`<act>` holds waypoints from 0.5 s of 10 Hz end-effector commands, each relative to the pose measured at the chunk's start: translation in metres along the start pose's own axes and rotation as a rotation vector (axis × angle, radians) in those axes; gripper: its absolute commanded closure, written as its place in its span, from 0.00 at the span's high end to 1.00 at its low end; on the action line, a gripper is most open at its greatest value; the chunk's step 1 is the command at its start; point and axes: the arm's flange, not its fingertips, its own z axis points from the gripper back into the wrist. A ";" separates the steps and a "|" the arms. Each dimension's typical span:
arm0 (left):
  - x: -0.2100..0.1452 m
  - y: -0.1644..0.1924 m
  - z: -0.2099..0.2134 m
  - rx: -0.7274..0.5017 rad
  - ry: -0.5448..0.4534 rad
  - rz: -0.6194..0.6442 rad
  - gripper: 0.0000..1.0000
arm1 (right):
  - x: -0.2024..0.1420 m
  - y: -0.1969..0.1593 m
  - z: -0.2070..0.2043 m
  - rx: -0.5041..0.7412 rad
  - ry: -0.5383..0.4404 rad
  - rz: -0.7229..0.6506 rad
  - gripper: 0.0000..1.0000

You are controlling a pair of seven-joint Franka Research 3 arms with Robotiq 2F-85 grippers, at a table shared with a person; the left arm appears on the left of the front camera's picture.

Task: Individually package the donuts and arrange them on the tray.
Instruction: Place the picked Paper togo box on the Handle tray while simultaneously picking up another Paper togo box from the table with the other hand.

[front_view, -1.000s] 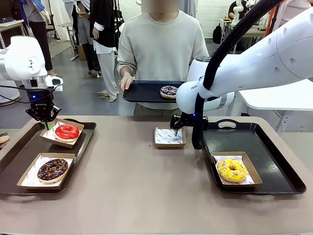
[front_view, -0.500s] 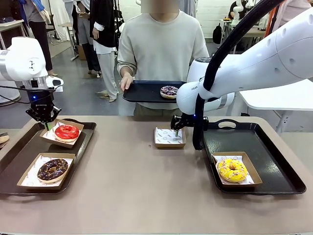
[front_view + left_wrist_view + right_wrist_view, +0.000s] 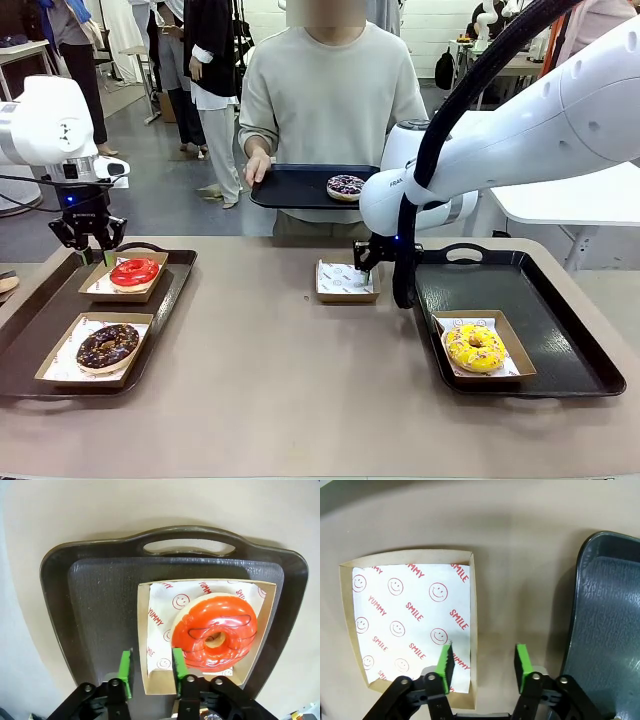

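The left gripper [image 3: 90,247] hangs over the far end of the black plastic tray on the left [image 3: 30,335]. Its jaws are open and hold nothing. In the left wrist view they straddle the left wall of the brown paper box [image 3: 156,686] that holds the shiny red donut [image 3: 216,632]. That box's near edge is hidden behind the fingers. A second box on the same tray holds the chocolate-brown donut with sprinkles [image 3: 107,345].

The right gripper [image 3: 364,262] hangs over the empty paper box with smiley paper [image 3: 347,281] in the middle of the tan desk [image 3: 280,390]. Its jaws are partly open and hold nothing. One finger sits over the box, the other over the bare desk beside it. The box's lower edge is cut off behind the gripper.

The yellow donut [image 3: 474,347] sits in its box on the black tray on the right [image 3: 560,330]. The person at the far side holds a third black tray [image 3: 295,187] with the dark purple donut with sprinkles [image 3: 346,186] on it. The right arm hides that tray's right end.
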 end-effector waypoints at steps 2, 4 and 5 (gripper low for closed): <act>0.003 0.001 0.004 0.008 0.015 0.014 1.00 | -0.002 0.003 -0.005 -0.007 -0.005 0.001 0.14; 0.003 0.001 0.005 0.009 0.020 0.012 1.00 | -0.001 0.003 -0.005 -0.003 -0.004 -0.004 0.00; 0.002 0.001 0.006 0.007 0.020 0.011 1.00 | -0.001 0.003 -0.005 -0.003 -0.004 -0.007 0.00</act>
